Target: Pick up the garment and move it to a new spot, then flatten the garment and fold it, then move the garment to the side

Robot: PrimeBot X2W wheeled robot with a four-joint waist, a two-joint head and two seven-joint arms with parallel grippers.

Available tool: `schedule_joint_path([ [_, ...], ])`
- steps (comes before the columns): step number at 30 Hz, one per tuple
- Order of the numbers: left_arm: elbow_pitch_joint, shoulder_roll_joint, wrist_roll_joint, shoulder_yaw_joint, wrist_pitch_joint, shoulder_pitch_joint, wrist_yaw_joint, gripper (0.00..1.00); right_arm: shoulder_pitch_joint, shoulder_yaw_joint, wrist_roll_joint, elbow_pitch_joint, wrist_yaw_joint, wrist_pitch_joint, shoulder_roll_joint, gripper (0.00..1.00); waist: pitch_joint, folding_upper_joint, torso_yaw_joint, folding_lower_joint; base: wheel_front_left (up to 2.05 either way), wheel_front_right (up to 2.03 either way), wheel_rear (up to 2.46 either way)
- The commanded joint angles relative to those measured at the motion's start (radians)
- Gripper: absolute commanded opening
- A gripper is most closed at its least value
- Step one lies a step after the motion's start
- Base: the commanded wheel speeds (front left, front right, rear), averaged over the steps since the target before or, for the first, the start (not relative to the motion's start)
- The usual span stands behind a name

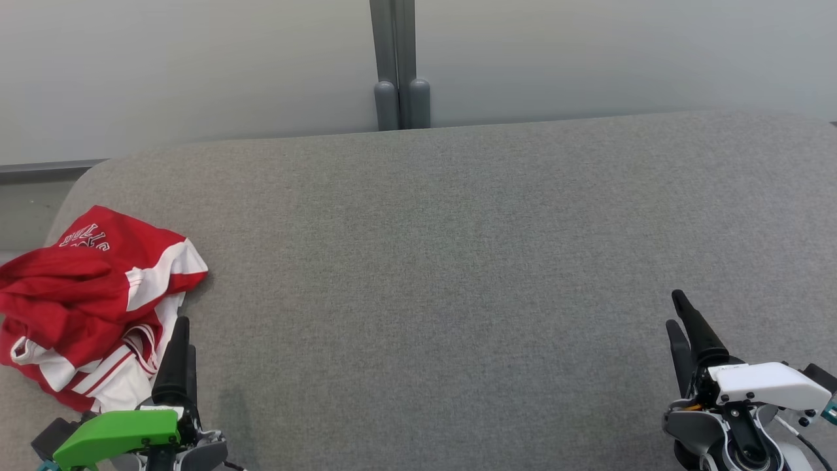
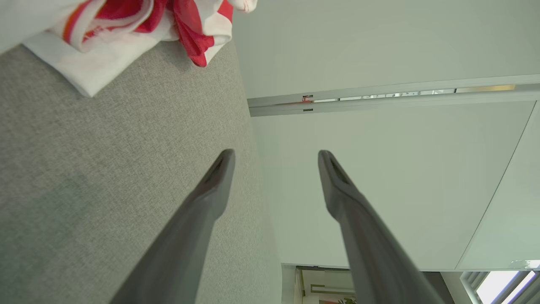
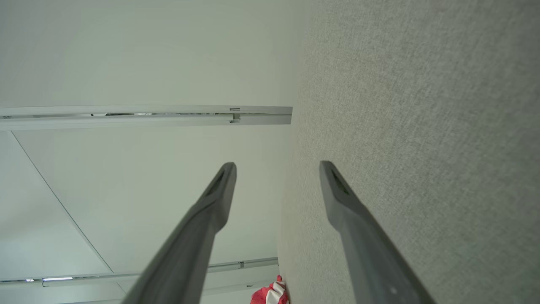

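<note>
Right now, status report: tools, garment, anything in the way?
Both tools open, empty: left tool beside garment, right tool far across. Garment crumpled, left end of grey cushion. Nothing blocking.

Head view down onto grey cushion (image 1: pixel 458 261); 2 wrist views low along it

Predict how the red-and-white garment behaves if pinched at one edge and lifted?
Likely floppy: the garment lies crumpled in soft folds, so it should drape when lifted. Pushed, it may bunch rather than slide on the textured gray surface.
</note>
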Motion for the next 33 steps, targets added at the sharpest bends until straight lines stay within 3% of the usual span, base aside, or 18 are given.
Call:
schedule_joint_path([
  [1,-0.011,0.007,0.046,0.004,-0.011,-0.028,0.000,1.00,-0.021,0.003,-0.035,-0.020,0.002,-0.013,-0.013,1.00,0.000,0.0000,-0.001,0.0000,0.00,0.00,0.00],
  [15,0.003,0.006,0.337,0.005,-0.070,-0.036,0.000,1.00,-0.030,0.034,-0.318,-0.017,0.002,-0.072,-0.022,1.00,0.003,0.0000,-0.005,0.0000,0.00,0.00,0.00],
  [33,0.030,0.008,0.661,-0.043,-0.136,-0.027,0.033,1.00,-0.031,0.060,-0.665,-0.008,0.002,-0.138,-0.011,1.00,-0.001,0.0000,-0.011,0.0000,0.00,0.00,0.00],
])
